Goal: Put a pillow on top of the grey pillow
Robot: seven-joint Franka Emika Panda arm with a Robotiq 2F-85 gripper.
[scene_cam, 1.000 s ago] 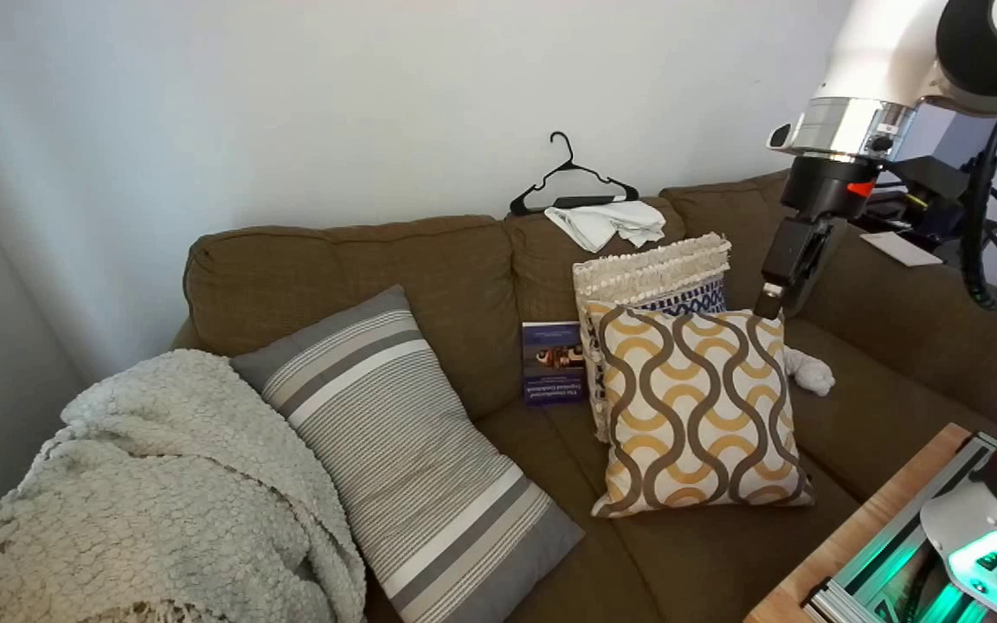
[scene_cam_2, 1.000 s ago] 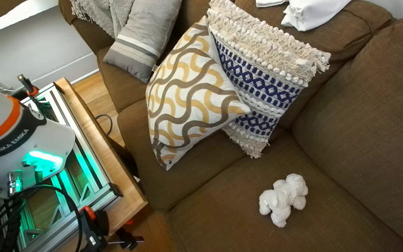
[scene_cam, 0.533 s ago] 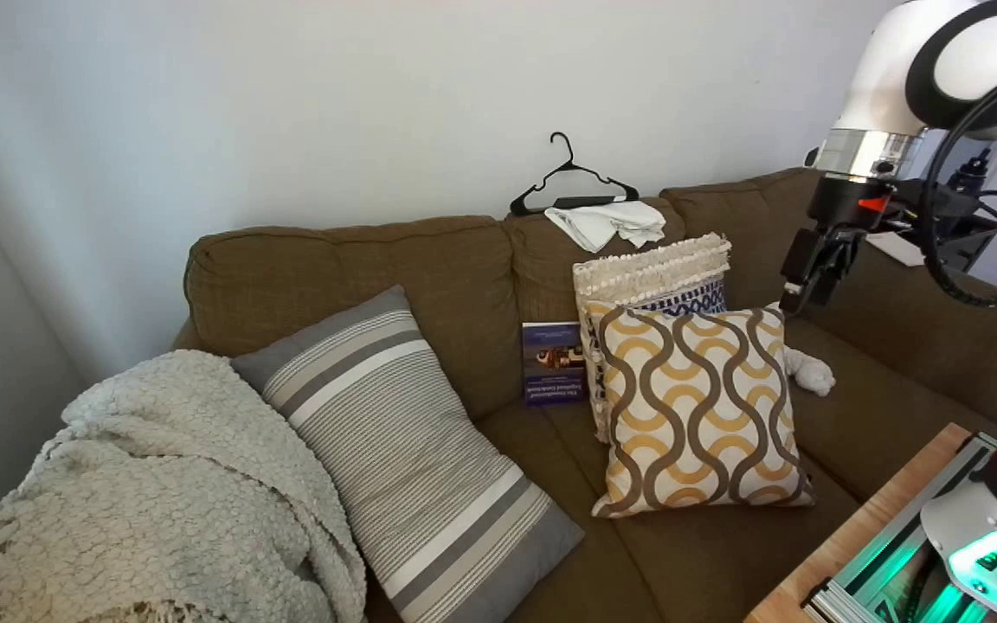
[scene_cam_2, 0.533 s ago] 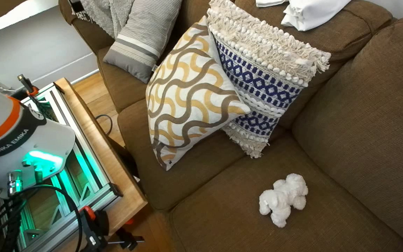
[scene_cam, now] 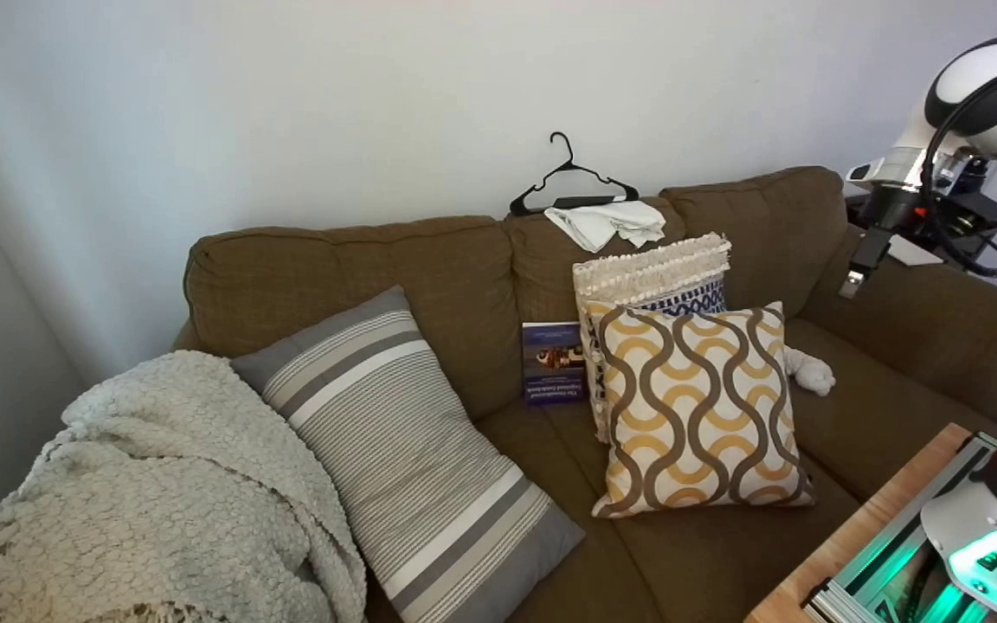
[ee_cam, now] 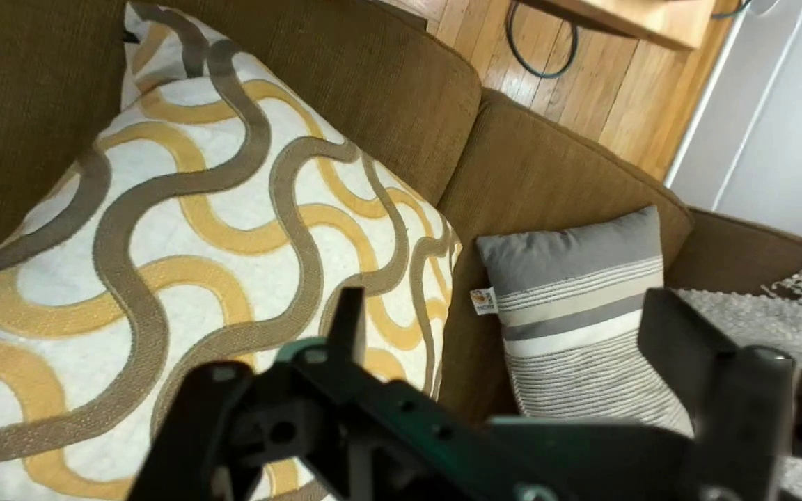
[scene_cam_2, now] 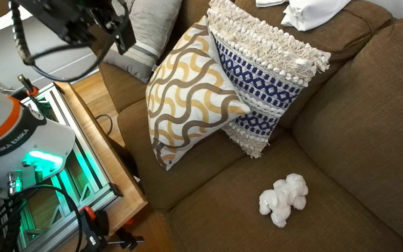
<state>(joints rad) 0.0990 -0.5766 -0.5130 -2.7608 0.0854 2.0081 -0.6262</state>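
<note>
The pillow with mustard-brown and cream waves stands propped on the sofa in both exterior views [scene_cam: 697,407] [scene_cam_2: 187,94]. It fills the left of the wrist view [ee_cam: 199,236]. The grey pillow with lighter stripes [scene_cam: 416,450] lies slanted to its left; it also shows in the other-angle exterior view [scene_cam_2: 149,24] and in the wrist view [ee_cam: 575,257]. My gripper [ee_cam: 504,303] is open and empty, its fingers wide apart. In an exterior view it [scene_cam: 852,284] hangs above the sofa, right of and higher than the patterned pillow. It also shows at the upper left of an exterior view [scene_cam_2: 124,38].
The cream pillow with navy bands [scene_cam_2: 261,77] stands behind the patterned pillow. A purple book [scene_cam: 553,363], a hanger [scene_cam: 574,169], a white cloth [scene_cam: 607,223], a beige blanket [scene_cam: 161,484] and a white plush toy [scene_cam_2: 283,199] are on the sofa. The robot's wooden table [scene_cam_2: 128,196] stands in front.
The arm and gripper have moved right, away from the patterned pillow's top corner, in an exterior view. They have come into view at the upper left of an exterior view. The pillows have not moved.
</note>
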